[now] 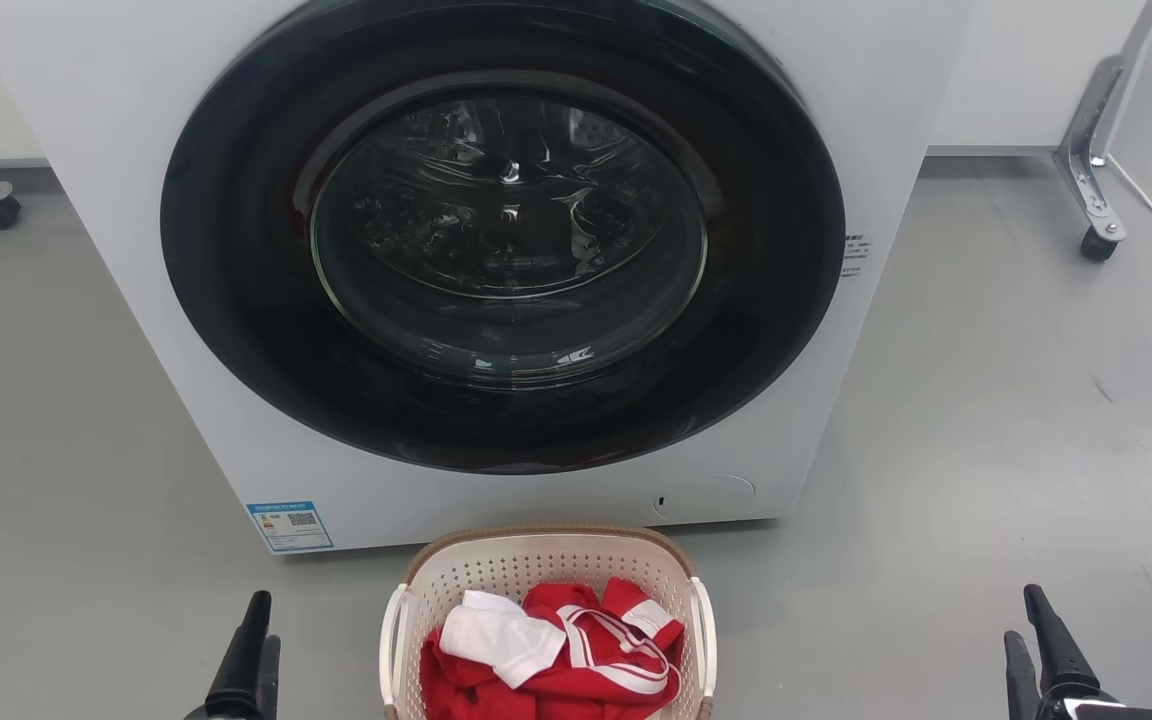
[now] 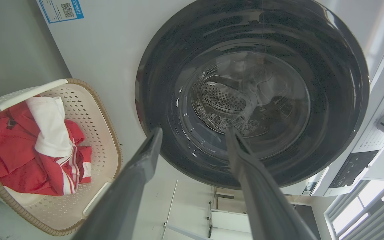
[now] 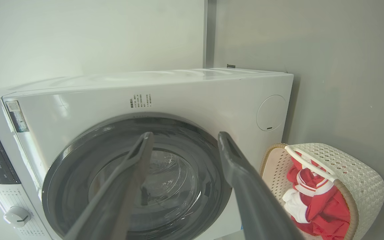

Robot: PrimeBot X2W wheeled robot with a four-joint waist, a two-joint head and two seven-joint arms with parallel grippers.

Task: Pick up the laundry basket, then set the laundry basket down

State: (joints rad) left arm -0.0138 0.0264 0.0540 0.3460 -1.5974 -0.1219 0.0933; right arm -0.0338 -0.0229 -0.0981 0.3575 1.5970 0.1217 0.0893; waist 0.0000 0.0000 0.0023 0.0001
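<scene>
Centrally, low in the head view, a cream-white perforated plastic laundry basket point(image 1: 526, 568) with a brown woven-look rim and white side handles is seen standing on the grey floor point(image 1: 986, 450). It is set just in front of a white front-loading washing machine point(image 1: 116, 250) with a round dark glass door point(image 1: 506, 230). Red and white garments point(image 1: 576, 655) are heaped inside it. The left gripper point(image 1: 264, 620) and right gripper point(image 1: 1021, 615) are held to either side, well apart from the basket, fingers spread, nothing grasped.

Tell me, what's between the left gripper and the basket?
Just bare grey floor separates the left gripper from the basket, as the head view shows.
</scene>
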